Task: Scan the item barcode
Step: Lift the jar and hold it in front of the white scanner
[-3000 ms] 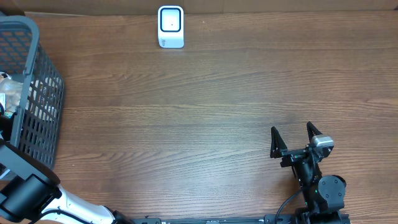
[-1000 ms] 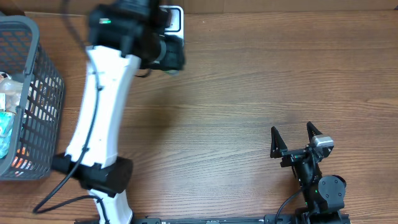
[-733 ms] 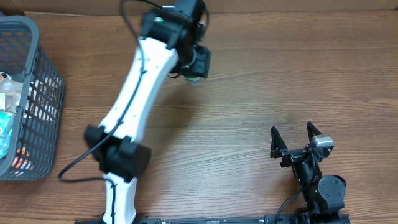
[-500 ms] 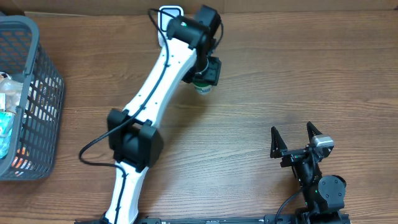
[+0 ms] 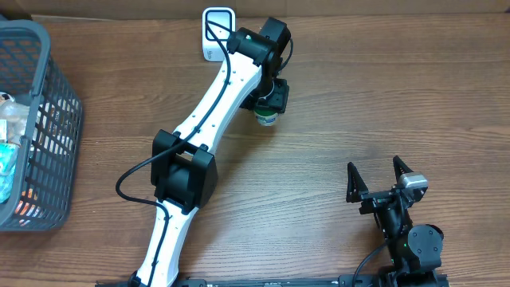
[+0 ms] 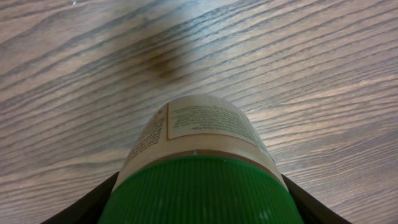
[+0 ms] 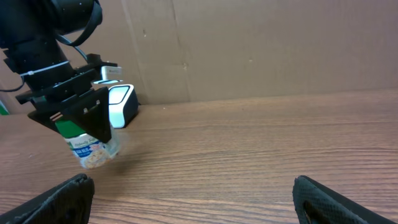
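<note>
Left end effector (image 5: pixel 269 97) is closed about halfway onto the green ribbed cap of a small plastic jar with a cream paper label (image 5: pixel 266 118), one jaw on each side of the cap. The jar hangs cap-up and slightly tilted, clear of the brown wood-grain table (image 5: pixel 358 88), at about 12 o'clock of table centre. The white rounded barcode scanner (image 5: pixel 217 32) stands near, at 11 o'clock from the jar. Right end effector (image 5: pixel 374 166) is fully spread, holds nothing, and is parked at 5 o'clock. The grey plastic mesh basket (image 5: pixel 56 135) is at 9 o'clock. Judgement: the jar looks light and rigid. The cap ribs give a sure hold, and the glossy label would be slicker. Holding by the cap leaves the whole label exposed. Fine print shows on the label, but no barcode can be made out.
</note>
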`<state>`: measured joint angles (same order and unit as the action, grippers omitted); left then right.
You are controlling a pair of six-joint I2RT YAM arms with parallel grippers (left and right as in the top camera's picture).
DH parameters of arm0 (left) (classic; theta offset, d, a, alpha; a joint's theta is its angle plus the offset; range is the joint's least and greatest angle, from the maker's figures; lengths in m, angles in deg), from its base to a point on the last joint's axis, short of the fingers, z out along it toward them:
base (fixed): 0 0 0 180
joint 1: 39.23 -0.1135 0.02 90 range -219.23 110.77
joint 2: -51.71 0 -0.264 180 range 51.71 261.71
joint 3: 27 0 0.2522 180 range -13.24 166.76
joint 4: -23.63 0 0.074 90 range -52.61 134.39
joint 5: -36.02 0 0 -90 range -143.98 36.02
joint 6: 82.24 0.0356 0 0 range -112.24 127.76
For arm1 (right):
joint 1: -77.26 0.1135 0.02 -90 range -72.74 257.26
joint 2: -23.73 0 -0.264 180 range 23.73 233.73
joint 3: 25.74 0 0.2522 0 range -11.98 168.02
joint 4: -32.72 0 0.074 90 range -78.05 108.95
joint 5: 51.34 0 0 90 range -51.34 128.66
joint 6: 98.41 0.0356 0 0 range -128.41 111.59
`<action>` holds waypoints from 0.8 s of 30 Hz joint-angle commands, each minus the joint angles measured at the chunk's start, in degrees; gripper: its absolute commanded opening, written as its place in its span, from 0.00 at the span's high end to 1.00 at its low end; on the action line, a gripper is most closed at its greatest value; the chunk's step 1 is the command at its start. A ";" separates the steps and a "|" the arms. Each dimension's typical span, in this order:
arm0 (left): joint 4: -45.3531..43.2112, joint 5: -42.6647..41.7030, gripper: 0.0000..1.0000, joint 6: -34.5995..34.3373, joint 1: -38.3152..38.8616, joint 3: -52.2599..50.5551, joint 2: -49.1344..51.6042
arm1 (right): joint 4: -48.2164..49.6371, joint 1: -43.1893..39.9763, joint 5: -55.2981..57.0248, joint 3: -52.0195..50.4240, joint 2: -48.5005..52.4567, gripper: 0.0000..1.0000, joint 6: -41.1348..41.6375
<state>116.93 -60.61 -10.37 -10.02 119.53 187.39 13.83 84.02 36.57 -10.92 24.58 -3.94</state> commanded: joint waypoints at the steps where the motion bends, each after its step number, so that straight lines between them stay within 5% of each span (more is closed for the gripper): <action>1: -0.59 -0.61 0.62 -1.25 2.05 0.33 1.99 | 0.39 -0.13 0.55 -0.59 -0.68 0.00 0.17; 17: -2.51 -0.44 0.61 -3.78 3.87 0.33 8.17 | 0.39 -0.13 0.55 -0.59 -0.68 0.00 0.20; 24: -2.32 -0.48 0.36 -3.76 4.22 0.33 8.22 | 0.39 -0.13 0.55 -0.59 -0.68 0.00 0.17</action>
<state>114.49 -60.78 -13.27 -6.30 119.53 195.01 13.83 84.04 36.57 -10.92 24.58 -3.94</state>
